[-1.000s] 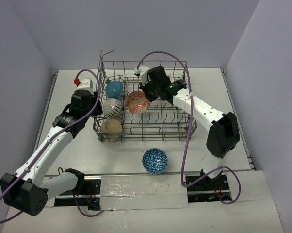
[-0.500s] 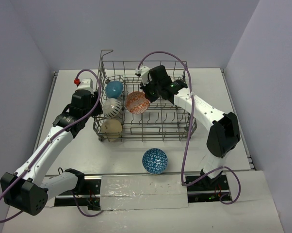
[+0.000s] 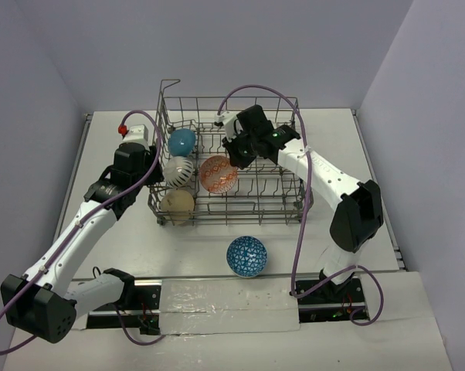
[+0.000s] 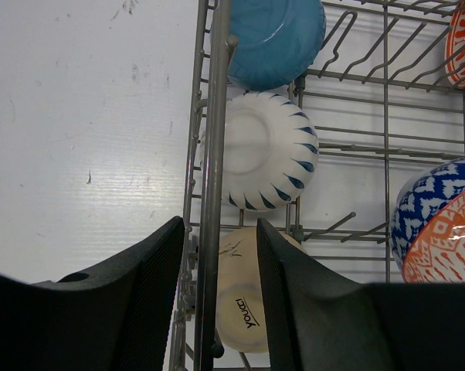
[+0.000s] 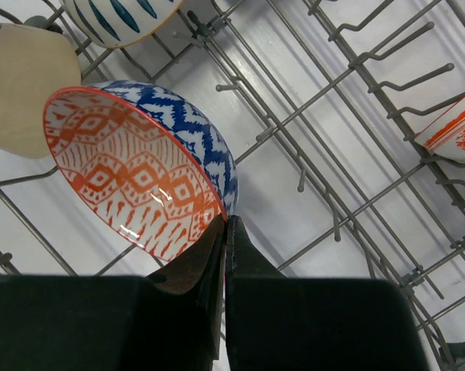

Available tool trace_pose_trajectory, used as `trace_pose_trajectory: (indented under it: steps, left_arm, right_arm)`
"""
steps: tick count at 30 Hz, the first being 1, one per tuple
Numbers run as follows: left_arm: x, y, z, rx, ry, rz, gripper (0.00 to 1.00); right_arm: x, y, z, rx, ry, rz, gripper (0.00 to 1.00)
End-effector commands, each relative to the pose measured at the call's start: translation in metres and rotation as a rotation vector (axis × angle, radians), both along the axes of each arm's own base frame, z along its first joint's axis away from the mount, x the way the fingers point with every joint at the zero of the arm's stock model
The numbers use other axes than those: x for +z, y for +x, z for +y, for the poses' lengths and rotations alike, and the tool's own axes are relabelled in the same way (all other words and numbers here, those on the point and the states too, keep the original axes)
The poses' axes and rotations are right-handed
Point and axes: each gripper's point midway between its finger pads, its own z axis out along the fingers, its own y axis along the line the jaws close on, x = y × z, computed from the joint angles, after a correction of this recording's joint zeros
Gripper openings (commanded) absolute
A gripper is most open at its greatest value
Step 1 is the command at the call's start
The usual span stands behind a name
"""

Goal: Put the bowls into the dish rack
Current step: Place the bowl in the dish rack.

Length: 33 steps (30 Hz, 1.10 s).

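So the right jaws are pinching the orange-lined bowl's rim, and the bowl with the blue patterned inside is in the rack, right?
One thing's off: the top view shows the blue-patterned bowl on the table in front of the dish rack, not in it. The right jaws do pinch the orange-lined bowl by its rim.

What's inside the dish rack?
Teal bowl, striped white bowl, cream bowl, orange-patterned bowl pinched by the right gripper, plus the edge of an orange-and-white bowl; the right arm covers its rest.

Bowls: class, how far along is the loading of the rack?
Done: teal bowl, striped bowl and beige bowl stand in the rack. In hand: right fingers pinch the orange bowl by its rim, inside the rack. Left: blue bowl on the table.
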Motion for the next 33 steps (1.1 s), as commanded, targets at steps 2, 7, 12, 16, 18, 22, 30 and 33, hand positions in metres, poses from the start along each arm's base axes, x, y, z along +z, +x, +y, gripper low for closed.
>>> trace_pose_trajectory:
  steps: [2,7,12,16,18,22,30,33]
  left_arm:
    - [0.002,-0.002,-0.003,-0.026,0.015,-0.002,0.48]
    - [0.001,-0.002,-0.004,-0.026,0.026,0.000,0.47]
    - [0.001,-0.003,-0.006,-0.030,0.030,0.003,0.47]
    - [-0.001,-0.004,-0.007,-0.031,0.038,0.008,0.47]
    - [0.000,-0.005,-0.008,-0.031,0.040,0.007,0.47]
    - [-0.001,-0.005,-0.009,-0.034,0.047,0.008,0.47]
    - [-0.003,-0.006,-0.010,-0.034,0.061,0.014,0.47]
    - [-0.003,-0.006,-0.010,-0.034,0.065,0.013,0.47]
  right_arm:
    - [0.010,-0.005,0.006,0.024,0.015,0.019,0.00]
    - [0.008,-0.002,0.005,0.013,0.009,0.018,0.00]
    - [0.003,0.003,0.001,-0.008,-0.002,0.020,0.05]
    - [-0.003,0.010,-0.002,-0.032,-0.009,0.027,0.09]
    - [-0.005,0.013,-0.003,-0.041,-0.008,0.032,0.11]
    - [-0.007,0.017,-0.005,-0.051,-0.004,0.037,0.19]
    - [-0.006,0.024,-0.009,-0.076,-0.004,0.032,0.33]
    - [-0.005,0.026,-0.012,-0.084,-0.001,0.031,0.33]
